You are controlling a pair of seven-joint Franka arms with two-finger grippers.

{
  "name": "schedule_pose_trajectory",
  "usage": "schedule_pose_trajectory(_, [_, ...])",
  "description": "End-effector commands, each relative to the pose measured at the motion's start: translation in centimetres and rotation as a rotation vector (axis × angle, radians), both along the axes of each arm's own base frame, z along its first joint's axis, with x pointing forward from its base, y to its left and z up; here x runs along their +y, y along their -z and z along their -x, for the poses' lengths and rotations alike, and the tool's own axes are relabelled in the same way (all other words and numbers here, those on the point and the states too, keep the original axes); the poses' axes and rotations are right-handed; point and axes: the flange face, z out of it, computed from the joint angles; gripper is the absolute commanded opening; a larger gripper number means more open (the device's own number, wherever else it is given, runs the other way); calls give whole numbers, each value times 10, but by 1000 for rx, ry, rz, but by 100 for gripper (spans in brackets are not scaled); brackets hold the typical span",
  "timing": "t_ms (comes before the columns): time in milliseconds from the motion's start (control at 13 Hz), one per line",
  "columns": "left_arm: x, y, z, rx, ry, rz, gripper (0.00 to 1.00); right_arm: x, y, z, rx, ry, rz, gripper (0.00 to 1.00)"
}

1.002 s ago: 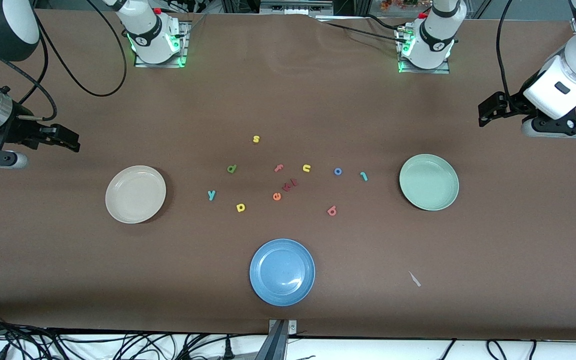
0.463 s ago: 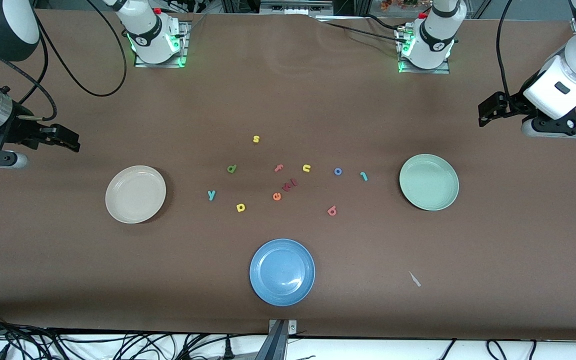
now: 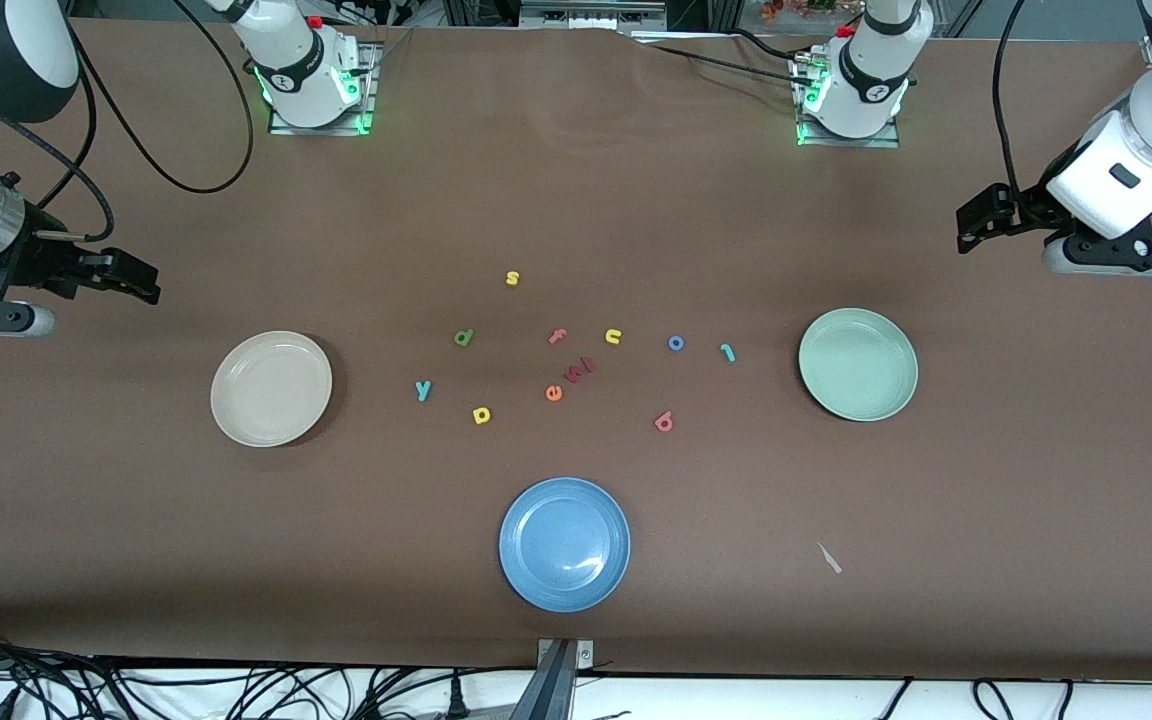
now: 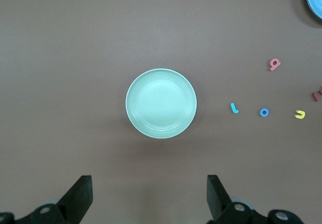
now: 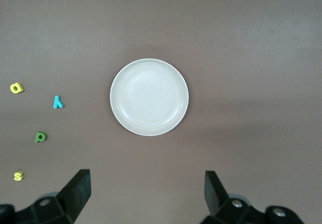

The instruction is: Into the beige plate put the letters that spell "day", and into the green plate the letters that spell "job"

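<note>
Both arms wait, the left gripper (image 4: 148, 199) and the right gripper (image 5: 146, 196) spread wide, grasping nothing. The beige plate (image 3: 236, 420) sits at nine o'clock of the scattered letters (image 3: 481, 414), the green plate (image 3: 896, 400) at three o'clock.

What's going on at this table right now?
Nothing is being handled yet. The left gripper waits, jaws open, over the table by the green plate; the right gripper likewise by the beige plate. Both plates are empty. The d, a, y, j, o and b lie on the table between them.
</note>
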Motion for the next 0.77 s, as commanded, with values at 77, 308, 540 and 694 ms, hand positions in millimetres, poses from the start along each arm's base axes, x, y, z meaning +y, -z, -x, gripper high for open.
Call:
schedule_pose_trajectory(77, [-3, -5, -2, 5, -3, -18, 100, 1, -3, 0, 7, 8, -16, 100])
schedule_pose_trajectory(308, [-4, -6, -2, 3, 2, -18, 100, 1, -1, -1, 9, -3, -17, 100])
schedule_pose_trajectory(540, [-4, -6, -2, 3, 2, -18, 100, 13, 5, -3, 18, -31, -12, 100])
schedule_pose_trajectory(694, [-4, -6, -2, 3, 2, -18, 100, 29, 42, -16, 79, -54, -15, 100])
